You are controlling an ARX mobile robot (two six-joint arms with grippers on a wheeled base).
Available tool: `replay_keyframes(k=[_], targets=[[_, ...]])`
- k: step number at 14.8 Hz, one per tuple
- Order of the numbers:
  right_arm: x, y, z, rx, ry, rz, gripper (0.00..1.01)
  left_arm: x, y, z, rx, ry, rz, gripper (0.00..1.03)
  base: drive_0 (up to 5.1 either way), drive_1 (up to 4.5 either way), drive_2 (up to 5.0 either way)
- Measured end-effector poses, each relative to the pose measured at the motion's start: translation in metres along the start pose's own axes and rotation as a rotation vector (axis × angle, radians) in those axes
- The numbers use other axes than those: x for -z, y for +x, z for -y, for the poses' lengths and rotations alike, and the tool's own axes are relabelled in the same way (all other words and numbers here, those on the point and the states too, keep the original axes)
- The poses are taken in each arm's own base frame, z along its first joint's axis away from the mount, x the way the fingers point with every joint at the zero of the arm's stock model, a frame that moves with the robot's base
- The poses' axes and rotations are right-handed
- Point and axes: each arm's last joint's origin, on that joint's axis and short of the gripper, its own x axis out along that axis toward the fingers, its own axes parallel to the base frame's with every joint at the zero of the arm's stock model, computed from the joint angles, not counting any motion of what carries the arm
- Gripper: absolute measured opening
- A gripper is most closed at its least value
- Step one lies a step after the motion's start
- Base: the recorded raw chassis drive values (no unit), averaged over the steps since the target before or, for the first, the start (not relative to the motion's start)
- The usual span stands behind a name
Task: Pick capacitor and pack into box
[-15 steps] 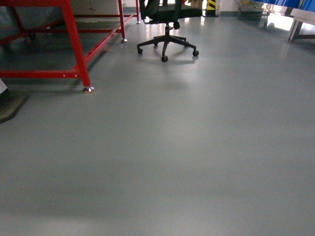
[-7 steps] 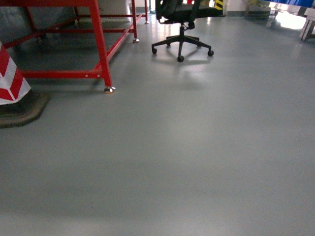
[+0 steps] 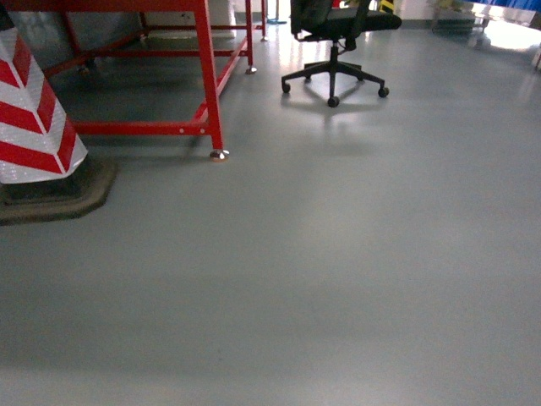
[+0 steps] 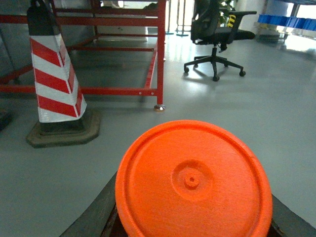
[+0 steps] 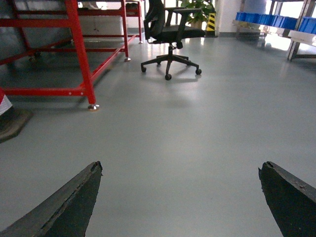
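The capacitor (image 4: 192, 182) fills the bottom of the left wrist view as an orange-red round face seen end-on, with a small hub at its middle. My left gripper (image 4: 193, 219) is shut on it, a dark finger showing on each side. In the right wrist view my right gripper (image 5: 180, 166) stands open above bare grey floor, nothing between its fingers. The box is out of view. Neither gripper shows in the head view.
A red-and-white striped cone (image 3: 34, 110) on a dark base stands at the left. Behind it is a red metal frame (image 3: 207, 85) with a foot on the floor. A black office chair (image 3: 334, 51) stands farther back. Blue crates (image 5: 276, 19) line the far right.
The head view has swung left: the red frame and the chair have shifted right in the picture, and the striped cone has come into view at the left.
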Motion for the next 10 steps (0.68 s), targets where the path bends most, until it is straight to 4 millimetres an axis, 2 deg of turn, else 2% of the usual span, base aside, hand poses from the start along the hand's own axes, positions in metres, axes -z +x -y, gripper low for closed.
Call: replay_keyframes(k=[10], targets=[[0.0002,0.0,0.0,0.0,0.0,-0.002,0.98,-0.0002,0.0,0.0,0.0,0.0,0.002,0.44,-5.1,2.33,2.3]])
